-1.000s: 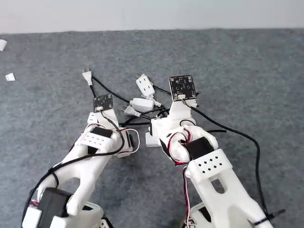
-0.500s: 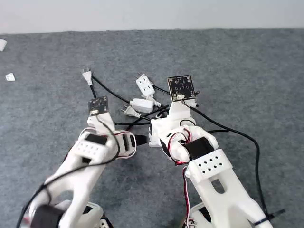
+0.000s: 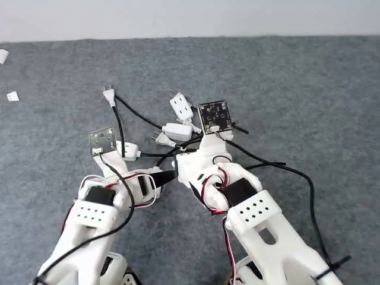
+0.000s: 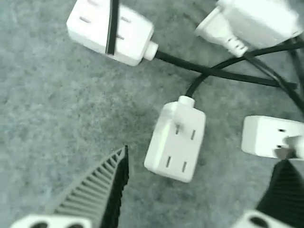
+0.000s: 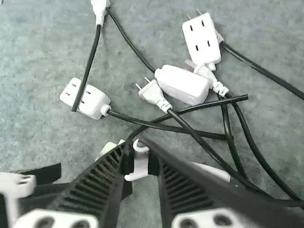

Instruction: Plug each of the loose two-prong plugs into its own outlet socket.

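My left gripper (image 4: 204,164) is open and hangs just over a white outlet block (image 4: 175,142) lying on the grey carpet between its fingers. A second outlet (image 4: 110,29) and a third (image 4: 270,137) lie close by. My right gripper (image 5: 137,153) is shut on a white two-prong plug (image 5: 137,164), whose black cord trails away beneath it. Beyond it lie a loose plug (image 5: 151,93), a white adapter block (image 5: 183,84), an outlet (image 5: 202,38) and another outlet (image 5: 85,99). In the high view the loose plug (image 3: 161,139) sits amid tangled cords, and one more plug (image 3: 108,94) lies farther back.
Black cords (image 3: 267,163) cross and loop over the carpet between both arms and trail off to the right. Two small white scraps (image 3: 12,96) lie at the far left. Open carpet stretches behind the cluster and on the right side.
My left arm has drawn back and swung left, uncovering an outlet beside it. My right arm has shifted slightly left, still holding its plug.
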Robot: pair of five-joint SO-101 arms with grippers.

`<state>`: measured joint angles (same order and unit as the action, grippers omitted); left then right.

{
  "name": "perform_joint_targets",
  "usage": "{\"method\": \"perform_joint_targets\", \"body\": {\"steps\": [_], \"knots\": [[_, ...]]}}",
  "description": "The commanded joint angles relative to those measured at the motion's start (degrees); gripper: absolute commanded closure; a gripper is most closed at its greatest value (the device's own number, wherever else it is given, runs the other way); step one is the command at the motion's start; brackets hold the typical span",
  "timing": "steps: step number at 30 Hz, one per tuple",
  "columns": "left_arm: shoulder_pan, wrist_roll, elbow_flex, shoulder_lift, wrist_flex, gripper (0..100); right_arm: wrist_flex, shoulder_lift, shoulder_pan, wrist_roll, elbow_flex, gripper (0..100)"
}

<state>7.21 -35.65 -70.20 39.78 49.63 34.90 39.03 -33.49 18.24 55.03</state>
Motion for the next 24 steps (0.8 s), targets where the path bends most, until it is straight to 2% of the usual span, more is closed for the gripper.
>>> {"method": "perform_joint_targets", "body": {"steps": [1, 7, 10, 13, 16, 21, 24], "knots": [[1.2, 1.1, 2.1, -7.5, -4.4, 57, -1.5, 0.0, -0.1, 0.6, -0.6, 99.1], [1.5, 2.2, 10.7, -22.0, -4.1, 57, -1.5, 0.6, 2.8, 0.5, -0.8, 99.1], [1.8, 2.3, 14.8, -26.9, -1.1, 57, -1.1, 0.7, 4.7, 0.5, -1.3, 99.1], [1.8, 2.4, 17.2, -30.2, 0.0, 59, 4.1, 0.7, 5.8, 0.5, -4.3, 99.1], [1.8, 4.1, 18.9, -32.4, 0.0, 69, 7.3, 0.7, 7.2, 0.6, -6.2, 99.1], [3.4, 7.6, 20.7, -34.6, 0.0, 99, 7.3, 0.7, 8.5, 0.6, -6.4, 99.1], [4.7, 7.5, 20.4, -34.1, 0.0, 98, 7.3, 0.7, 8.5, 0.5, -6.4, 99.1]]}}
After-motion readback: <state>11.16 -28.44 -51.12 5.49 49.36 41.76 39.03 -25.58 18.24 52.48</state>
